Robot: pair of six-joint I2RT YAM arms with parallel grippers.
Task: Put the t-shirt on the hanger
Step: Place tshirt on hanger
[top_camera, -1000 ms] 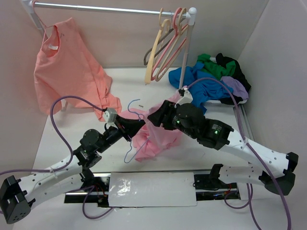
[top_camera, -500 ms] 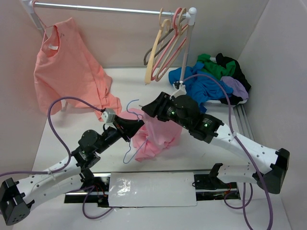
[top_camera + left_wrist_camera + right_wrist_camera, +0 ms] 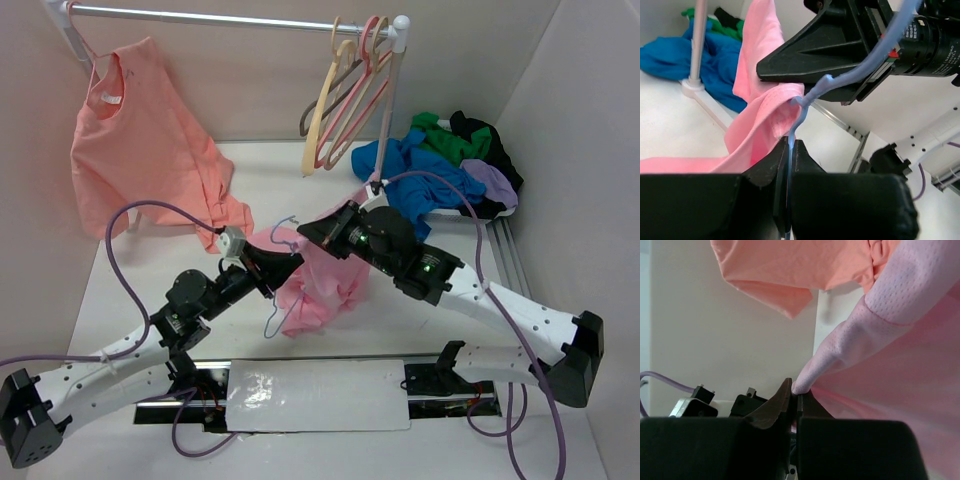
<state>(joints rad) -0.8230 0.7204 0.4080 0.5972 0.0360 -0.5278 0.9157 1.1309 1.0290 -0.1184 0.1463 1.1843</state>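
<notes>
The pink t-shirt (image 3: 322,285) lies bunched on the table in the middle, with one fold lifted. My right gripper (image 3: 312,233) is shut on that fold; in the right wrist view the jaws (image 3: 796,392) pinch a tip of the t-shirt (image 3: 900,340). My left gripper (image 3: 284,264) is shut on the thin bluish wire hanger (image 3: 273,322). The hanger's hook (image 3: 287,222) rises just left of the right gripper. In the left wrist view the hanger wire (image 3: 790,135) runs up out of the shut left gripper (image 3: 789,146), and the t-shirt (image 3: 760,115) hangs over it.
A salmon-orange shirt (image 3: 140,140) hangs from the rail (image 3: 230,18) at the back left. Cream and pink hangers (image 3: 350,90) hang at the rail's right end. A pile of blue, green and purple garments (image 3: 450,165) sits at the back right, beside the right wall.
My right gripper moved left toward the hanger's hook and went from open to shut on a fold of the t-shirt. The left gripper kept hold of the hanger, almost still.
</notes>
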